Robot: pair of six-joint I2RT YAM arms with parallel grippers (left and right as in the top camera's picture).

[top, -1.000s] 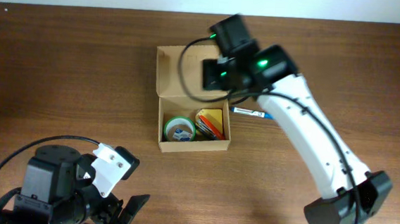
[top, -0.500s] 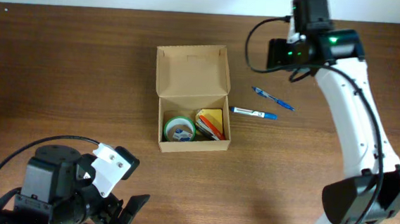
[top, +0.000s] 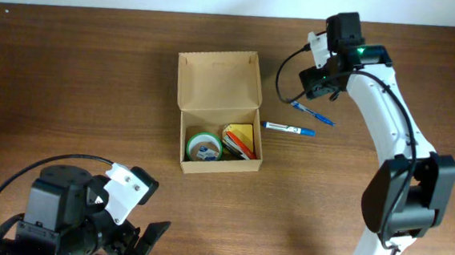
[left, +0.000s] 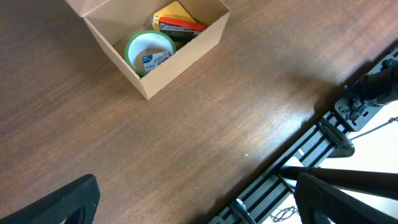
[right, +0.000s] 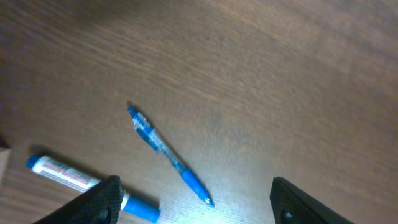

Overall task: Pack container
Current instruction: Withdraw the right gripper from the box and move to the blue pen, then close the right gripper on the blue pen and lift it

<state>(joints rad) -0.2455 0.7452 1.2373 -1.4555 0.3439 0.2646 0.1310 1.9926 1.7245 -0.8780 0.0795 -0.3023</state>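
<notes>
Right claw [right: 194,193] swung off the container [top: 219,79] — spread wide above blue pen [right: 168,155], marker [right: 74,180] beside, left claw [left: 196,199] released

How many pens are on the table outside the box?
2. The blue pen lies right of the box; the white-and-blue marker lies closer to it. More may hide inside the box.

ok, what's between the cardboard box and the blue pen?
A white-and-blue marker, lying on the table just off the cardboard box; the overhead view shows it best.
</notes>
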